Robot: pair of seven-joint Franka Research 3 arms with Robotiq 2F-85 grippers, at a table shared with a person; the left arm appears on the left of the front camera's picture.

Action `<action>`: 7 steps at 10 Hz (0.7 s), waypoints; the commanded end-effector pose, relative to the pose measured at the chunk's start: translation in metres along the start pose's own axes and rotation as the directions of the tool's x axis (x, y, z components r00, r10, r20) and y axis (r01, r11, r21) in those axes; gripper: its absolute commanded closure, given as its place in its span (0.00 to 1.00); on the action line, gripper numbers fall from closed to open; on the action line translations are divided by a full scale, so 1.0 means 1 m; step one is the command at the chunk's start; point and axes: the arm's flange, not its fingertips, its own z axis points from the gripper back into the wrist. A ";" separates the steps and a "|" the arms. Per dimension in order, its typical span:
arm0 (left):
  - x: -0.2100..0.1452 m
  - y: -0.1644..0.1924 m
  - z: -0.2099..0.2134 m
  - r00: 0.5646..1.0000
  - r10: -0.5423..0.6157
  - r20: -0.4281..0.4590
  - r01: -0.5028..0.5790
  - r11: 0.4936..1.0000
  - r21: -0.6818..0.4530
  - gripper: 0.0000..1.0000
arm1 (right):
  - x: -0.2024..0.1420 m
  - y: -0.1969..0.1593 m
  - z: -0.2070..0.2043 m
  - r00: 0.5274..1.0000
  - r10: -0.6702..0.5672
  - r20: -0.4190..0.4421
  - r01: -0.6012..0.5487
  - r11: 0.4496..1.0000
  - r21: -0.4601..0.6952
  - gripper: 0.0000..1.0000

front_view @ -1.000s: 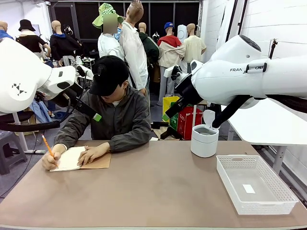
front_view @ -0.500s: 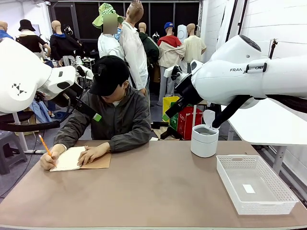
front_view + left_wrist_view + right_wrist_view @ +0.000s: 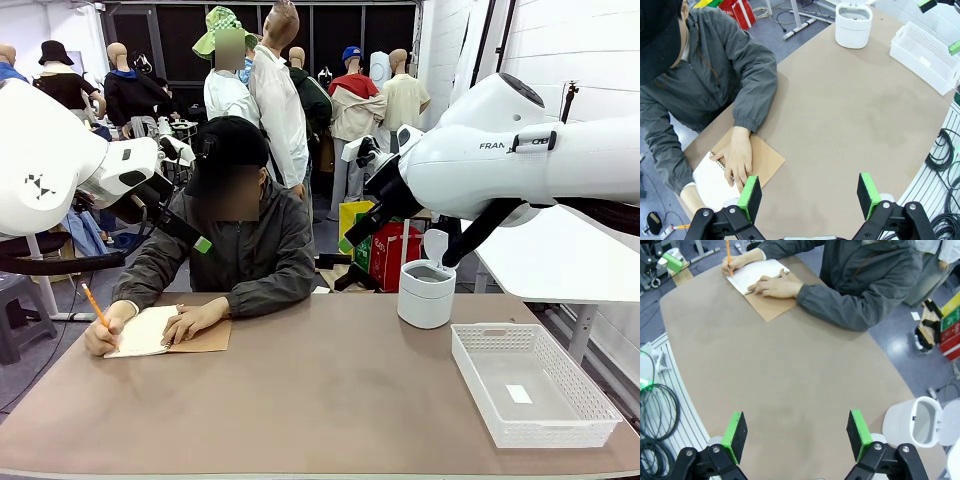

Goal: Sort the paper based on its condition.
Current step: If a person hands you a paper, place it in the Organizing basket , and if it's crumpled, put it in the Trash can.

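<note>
Both pincers stood wide and held nothing: the left pincer (image 3: 810, 197) and the right pincer (image 3: 796, 436) hung high over the bench (image 3: 330, 400). The paper (image 3: 142, 330) lay in the notebook (image 3: 205, 338), under the person's hands (image 3: 195, 322). Reaching there could bump them. Beside the notebook, toward the white basket (image 3: 530, 385) and bin (image 3: 426, 293), the bench was bare.

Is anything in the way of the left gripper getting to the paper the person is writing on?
Yes. The person's hand lies flat on the notebook page, and the other hand writes on it with a pencil. The left gripper hangs open above the table, which is bare between them.
</note>
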 end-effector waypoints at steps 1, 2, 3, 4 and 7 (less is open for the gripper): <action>0.001 0.002 0.001 1.000 0.003 -0.001 -0.003 1.000 -0.006 0.00 | 0.001 0.001 0.000 1.000 -0.003 -0.005 0.003 1.000 -0.012 0.00; 0.001 0.002 0.001 1.000 0.003 -0.001 -0.003 1.000 -0.006 0.00 | 0.001 0.001 0.000 1.000 -0.003 -0.005 0.003 1.000 -0.012 0.00; 0.001 0.002 0.001 1.000 0.003 -0.001 -0.003 1.000 -0.006 0.00 | 0.001 0.001 0.000 1.000 -0.003 -0.005 0.003 1.000 -0.012 0.00; 0.001 0.002 0.001 1.000 0.003 -0.001 -0.003 1.000 -0.006 0.00 | 0.001 0.001 0.000 1.000 -0.003 -0.005 0.003 1.000 -0.012 0.00; 0.001 0.002 0.001 1.000 0.003 -0.001 -0.003 1.000 -0.006 0.00 | 0.001 0.001 0.000 1.000 -0.003 -0.005 0.003 1.000 -0.012 0.00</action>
